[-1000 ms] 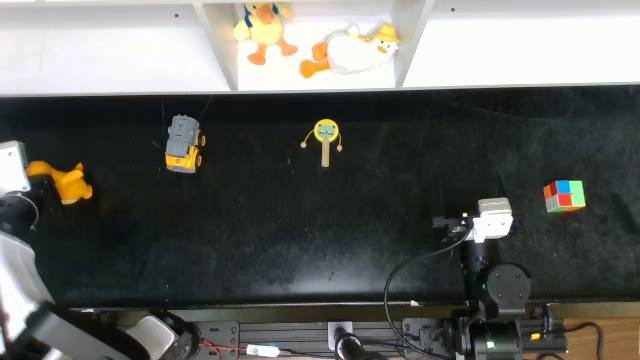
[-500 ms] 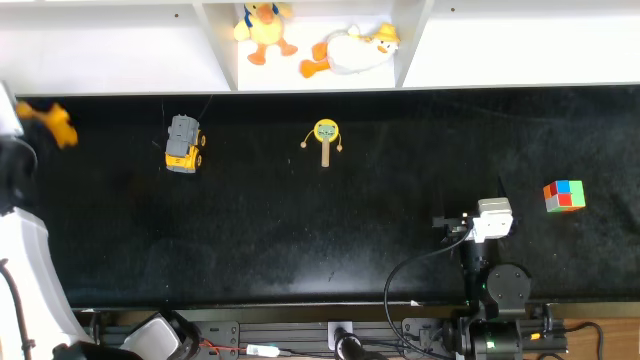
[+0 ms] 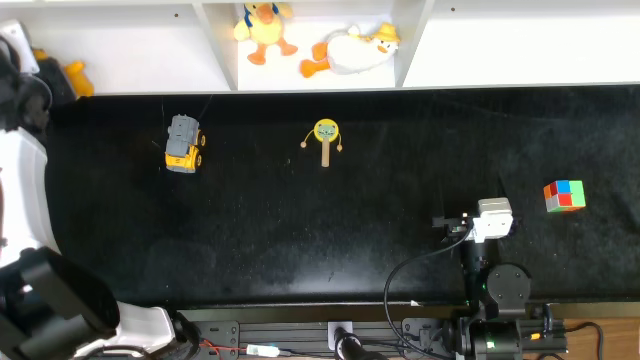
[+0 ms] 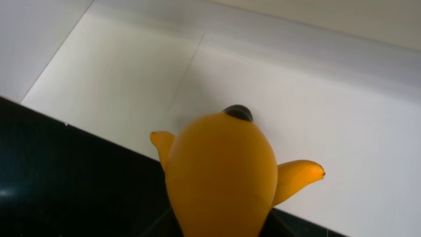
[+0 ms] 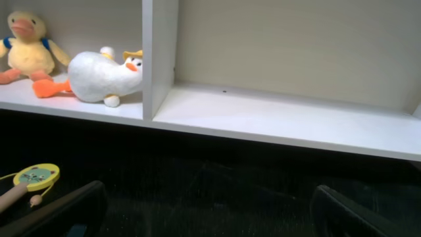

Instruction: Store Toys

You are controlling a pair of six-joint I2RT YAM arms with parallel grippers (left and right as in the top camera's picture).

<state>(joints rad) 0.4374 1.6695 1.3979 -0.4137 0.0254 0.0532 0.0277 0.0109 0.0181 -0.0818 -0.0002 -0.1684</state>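
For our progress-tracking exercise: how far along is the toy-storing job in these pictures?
Done: yellow duck and white duck plush sit in the shelf's middle compartment. In hand: the left end effector holds an orange toy at the left compartment front edge, not yet released. Left: toy truck, rattle and colour cube lie on the table.

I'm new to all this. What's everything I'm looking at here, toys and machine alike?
shelf: one, white, far edge.
mat: one, black, under the toys.
plush duck: one, yellow, middle shelf compartment.
plush goose: one, white, lying beside the plush duck.
toy truck: one, grey and yellow, mat's left part.
rattle drum: one, yellow, mat's middle.
cube: one, multicoloured, mat's right part.
orange toy: one, orange, held at the left shelf compartment.
left end effector: one, dark, shut on the orange toy.
right end effector: one, dark, open, high over the mat.
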